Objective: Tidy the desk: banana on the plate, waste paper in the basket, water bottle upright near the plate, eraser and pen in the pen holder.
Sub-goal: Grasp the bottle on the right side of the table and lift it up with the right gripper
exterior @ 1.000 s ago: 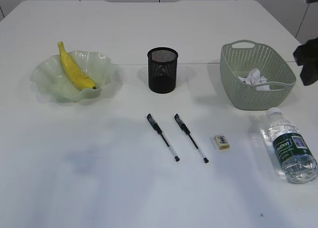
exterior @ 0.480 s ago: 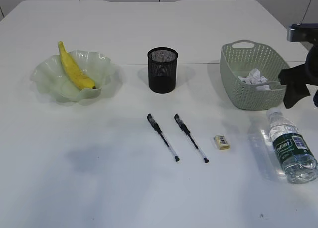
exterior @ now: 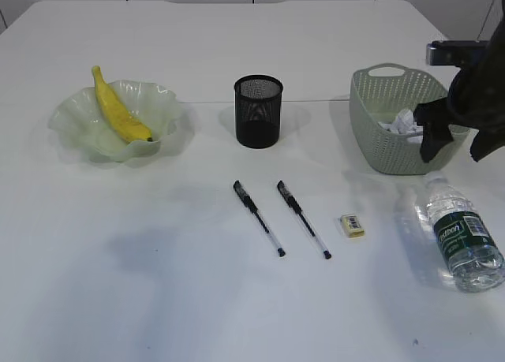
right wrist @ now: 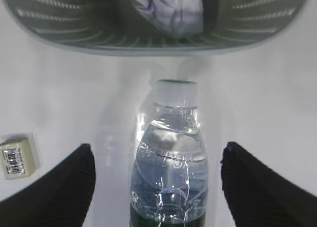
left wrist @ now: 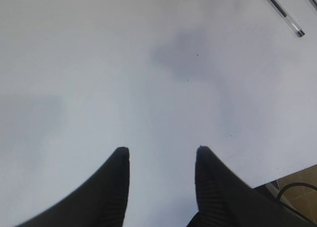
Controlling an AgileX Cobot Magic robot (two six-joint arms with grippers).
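Observation:
The banana (exterior: pixel 120 110) lies on the pale green plate (exterior: pixel 71 125) at the left. The black mesh pen holder (exterior: pixel 258 111) stands mid-table. Two pens (exterior: pixel 258 207) (exterior: pixel 303 219) and an eraser (exterior: pixel 352 225) (right wrist: pixel 17 158) lie in front of it. The water bottle (exterior: pixel 462 235) (right wrist: pixel 171 158) lies on its side at the right. Crumpled waste paper (exterior: pixel 404 123) (right wrist: pixel 168 12) sits in the green basket (exterior: pixel 379 153) (right wrist: pixel 148 41). My right gripper (exterior: pixel 455 145) (right wrist: pixel 157 155) is open, hovering over the bottle, fingers either side. My left gripper (left wrist: pixel 159 150) is open and empty over bare table.
A pen tip (left wrist: pixel 282 12) shows at the top right of the left wrist view. The table's front edge (left wrist: pixel 290 175) and a cable show at its bottom right corner.
My right arm has come in from the right edge, moving left and down to hover over the basket's near side and the bottle. The objects have not moved.

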